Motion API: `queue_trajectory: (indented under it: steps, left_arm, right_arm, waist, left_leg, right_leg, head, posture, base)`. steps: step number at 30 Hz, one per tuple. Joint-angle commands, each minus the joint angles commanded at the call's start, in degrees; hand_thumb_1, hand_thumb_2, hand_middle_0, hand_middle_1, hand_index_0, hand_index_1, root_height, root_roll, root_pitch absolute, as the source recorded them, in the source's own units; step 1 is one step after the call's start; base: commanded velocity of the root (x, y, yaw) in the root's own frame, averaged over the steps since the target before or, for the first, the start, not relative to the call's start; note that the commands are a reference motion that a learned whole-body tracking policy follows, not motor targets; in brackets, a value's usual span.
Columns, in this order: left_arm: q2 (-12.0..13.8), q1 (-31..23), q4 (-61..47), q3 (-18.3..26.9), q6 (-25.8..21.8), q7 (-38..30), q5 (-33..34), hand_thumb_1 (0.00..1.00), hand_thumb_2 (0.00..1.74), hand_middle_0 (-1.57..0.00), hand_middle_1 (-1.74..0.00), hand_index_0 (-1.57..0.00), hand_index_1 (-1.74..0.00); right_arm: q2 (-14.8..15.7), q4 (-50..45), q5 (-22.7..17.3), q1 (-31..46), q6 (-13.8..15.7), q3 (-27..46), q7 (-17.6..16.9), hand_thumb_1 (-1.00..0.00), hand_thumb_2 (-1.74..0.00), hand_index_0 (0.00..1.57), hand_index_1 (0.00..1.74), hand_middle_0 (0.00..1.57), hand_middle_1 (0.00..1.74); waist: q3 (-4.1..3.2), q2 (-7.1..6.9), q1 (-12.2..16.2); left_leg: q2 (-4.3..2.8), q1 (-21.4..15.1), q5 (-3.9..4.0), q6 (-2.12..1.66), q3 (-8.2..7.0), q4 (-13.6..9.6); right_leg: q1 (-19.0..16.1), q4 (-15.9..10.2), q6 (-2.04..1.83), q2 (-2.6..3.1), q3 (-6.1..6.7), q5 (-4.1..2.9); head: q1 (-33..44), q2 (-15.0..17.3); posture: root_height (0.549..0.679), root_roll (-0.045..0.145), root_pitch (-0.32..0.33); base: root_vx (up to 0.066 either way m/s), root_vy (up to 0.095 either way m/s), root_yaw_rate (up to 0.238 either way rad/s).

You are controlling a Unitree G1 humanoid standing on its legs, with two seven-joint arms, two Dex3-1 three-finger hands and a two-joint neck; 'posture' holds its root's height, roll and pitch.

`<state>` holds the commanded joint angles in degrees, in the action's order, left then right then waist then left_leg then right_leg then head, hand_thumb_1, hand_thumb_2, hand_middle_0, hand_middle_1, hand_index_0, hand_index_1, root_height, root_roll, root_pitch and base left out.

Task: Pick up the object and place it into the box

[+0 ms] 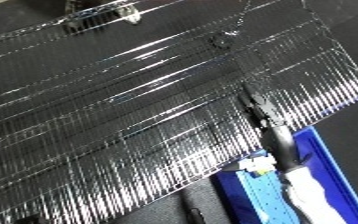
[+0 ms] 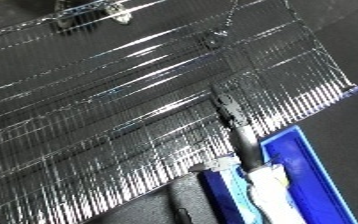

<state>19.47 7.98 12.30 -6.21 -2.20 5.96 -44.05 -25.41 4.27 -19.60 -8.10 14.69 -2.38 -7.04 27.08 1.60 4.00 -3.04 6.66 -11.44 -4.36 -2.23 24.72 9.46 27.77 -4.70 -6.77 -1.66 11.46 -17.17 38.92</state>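
At the lower right, the blue bin [image 1: 337,167] sits off the edge of the shiny, open wire rack, and the right arm [image 1: 280,145] rises beside it, its black hand [image 1: 258,106] lying low over the rack near that edge. I cannot tell whether this hand is apart or together, since it shows only as a narrow dark shape against the glare. It seems to hold nothing. The left hand shows in neither view. Only 1 likely object [image 1: 222,41] is visible, a small dark round thing further up the rack, well apart from the hand and from the bin; what it is cannot be made out. The step in hand looks like the reach. To do it well, the hand should travel straight up the rack, arrive above the object rather than sliding into it, and settle around it before any lift toward the bin.
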Motion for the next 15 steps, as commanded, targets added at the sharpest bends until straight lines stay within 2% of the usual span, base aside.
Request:
queue_trajectory:
  steps: [7, 13, 15]
  left_arm:
    - [0.92, -0.03, 0.00, 0.68, 1.17, 0.98, 1.02, 1.00, 1.74, -1.57, -1.74, -1.57, -1.74]
    - [1.51, -0.20, -1.00, 0.54, 1.80, 1.29, 1.47, 1.00, 1.74, -1.57, -1.74, -1.57, -1.74]
    - [1.66, -0.40, -1.52, 0.56, 2.12, 1.30, 1.68, 1.00, 1.74, -1.57, -1.74, -1.57, -1.74]
  right_arm:
    - [1.85, 0.57, -1.14, -0.34, -0.10, -1.45, 0.57, 0.00, 0.00, 0.00, 0.00, 0.00, 0.00]
    - [2.53, 0.63, 0.75, -0.03, -0.11, -2.62, -0.59, 0.00, 0.00, 0.00, 0.00, 0.00, 0.00]
    - [2.79, 0.53, -0.09, 0.10, -0.01, -2.90, -0.42, 0.00, 0.00, 0.00, 0.00, 0.00, 0.00]
  waist:
    - [0.38, -1.12, -2.04]
    - [0.88, -1.78, -2.97]
    - [0.98, -1.92, -3.15]
  left_leg:
    - [-0.28, 1.27, 0.39, 0.12, 1.32, 1.24]
    - [-0.40, 2.07, 0.56, 0.19, 1.90, 1.98]
    - [-0.49, 2.20, 0.60, 0.20, 2.00, 2.15]
  right_leg:
    - [-0.18, 1.13, -0.08, 0.50, -1.39, 0.29]
    - [0.19, 1.93, -0.26, 0.74, -1.88, 0.39]
    - [0.25, 2.19, -0.28, 0.80, -1.94, 0.49]
  head:
    - [5.82, 0.26]
    - [7.56, -0.08]
    - [7.97, 0.37]
  posture:
    - [0.666, 0.039, -0.083]
    - [0.665, 0.034, -0.086]
    - [0.664, 0.033, -0.087]
  base:
    - [0.030, -0.061, 0.127]
    - [0.018, -0.041, 0.065]
    - [0.023, -0.026, 0.040]
